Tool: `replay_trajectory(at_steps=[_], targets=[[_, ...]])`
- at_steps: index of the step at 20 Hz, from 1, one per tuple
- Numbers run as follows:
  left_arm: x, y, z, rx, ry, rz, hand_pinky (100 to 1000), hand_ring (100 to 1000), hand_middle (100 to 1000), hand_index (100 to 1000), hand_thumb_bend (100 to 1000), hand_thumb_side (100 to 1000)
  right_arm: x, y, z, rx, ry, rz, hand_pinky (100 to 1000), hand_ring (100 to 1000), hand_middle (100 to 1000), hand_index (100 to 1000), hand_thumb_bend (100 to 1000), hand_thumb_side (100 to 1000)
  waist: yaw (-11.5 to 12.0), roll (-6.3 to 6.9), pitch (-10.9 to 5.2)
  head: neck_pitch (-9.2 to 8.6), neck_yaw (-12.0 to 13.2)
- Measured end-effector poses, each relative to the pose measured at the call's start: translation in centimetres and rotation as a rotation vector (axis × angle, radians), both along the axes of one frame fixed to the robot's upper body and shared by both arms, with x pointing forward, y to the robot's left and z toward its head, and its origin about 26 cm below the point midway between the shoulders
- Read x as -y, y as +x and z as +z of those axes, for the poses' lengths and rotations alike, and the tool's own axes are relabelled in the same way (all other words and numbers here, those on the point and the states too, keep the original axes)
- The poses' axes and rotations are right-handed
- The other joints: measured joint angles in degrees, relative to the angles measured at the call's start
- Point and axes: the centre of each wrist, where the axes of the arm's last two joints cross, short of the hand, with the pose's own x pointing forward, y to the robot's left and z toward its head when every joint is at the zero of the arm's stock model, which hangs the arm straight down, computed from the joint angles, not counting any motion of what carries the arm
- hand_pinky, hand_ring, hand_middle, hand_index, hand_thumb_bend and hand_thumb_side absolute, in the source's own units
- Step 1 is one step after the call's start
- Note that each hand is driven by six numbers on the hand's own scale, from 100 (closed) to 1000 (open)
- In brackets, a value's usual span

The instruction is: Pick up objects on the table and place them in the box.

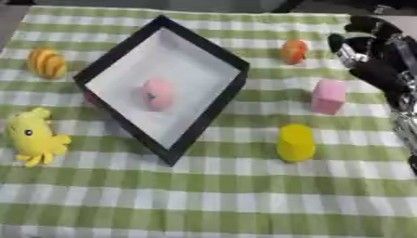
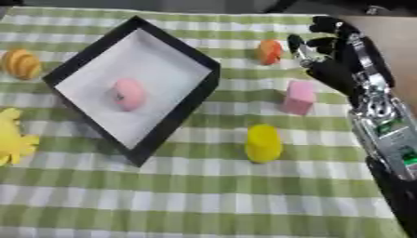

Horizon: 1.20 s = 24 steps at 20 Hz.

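Note:
A black-rimmed box (image 1: 205,47) with a white floor sits left of centre, and a pink rounded object (image 1: 158,93) lies inside it. On the green checked cloth lie a yellow cylinder (image 1: 296,142), a pink block (image 1: 329,96), an orange object (image 1: 293,50), a striped orange object (image 1: 46,62) at far left and a yellow plush toy (image 1: 32,136). My right hand (image 2: 330,56) hovers at the right edge, just right of the orange object and above the pink block, fingers relaxed and holding nothing. My left hand is out of sight.
My right forearm (image 2: 383,125) runs down the right side, over the cloth's right edge. Bare tabletop (image 2: 399,32) shows at the upper right. Open checked cloth (image 1: 204,200) stretches across the front.

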Motion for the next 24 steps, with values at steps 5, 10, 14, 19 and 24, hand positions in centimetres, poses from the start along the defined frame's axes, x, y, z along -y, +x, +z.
replay_trajectory(at_steps=[5,10,14,19,24], targets=[[-0.2,0.0,0.1,-0.002,0.013,0.003,779,767,729,855,335,783,0.6,-0.3,1.1,-0.109,-0.24,0.01,862,797,810,881,500,389,-0.12,-0.32,0.0,0.0,0.19],[-0.3,-0.1,0.1,-0.004,0.015,0.002,779,769,728,849,334,781,3.4,-1.7,6.3,-0.25,-0.495,0.09,861,809,812,894,564,373,-0.03,-0.34,0.0,0.0,0.1],[-0.3,-0.1,0.1,-0.005,0.017,0.002,779,770,728,848,333,781,4.0,-2.2,8.8,-0.328,-0.619,0.123,858,812,809,892,580,358,-0.01,-0.43,0.0,0.0,0.02],[-0.4,-0.1,0.1,-0.007,0.025,0.001,779,772,728,848,331,782,4.4,-1.9,10.3,-0.38,-0.704,0.127,861,822,810,887,582,329,0.02,-0.48,0.0,0.0,-0.23],[-0.4,-0.1,0.1,-0.008,0.027,0.001,779,773,728,847,329,782,5.1,-0.8,11.0,-0.415,-0.757,0.15,863,828,818,887,573,290,0.04,-0.48,0.0,0.0,-0.44]])
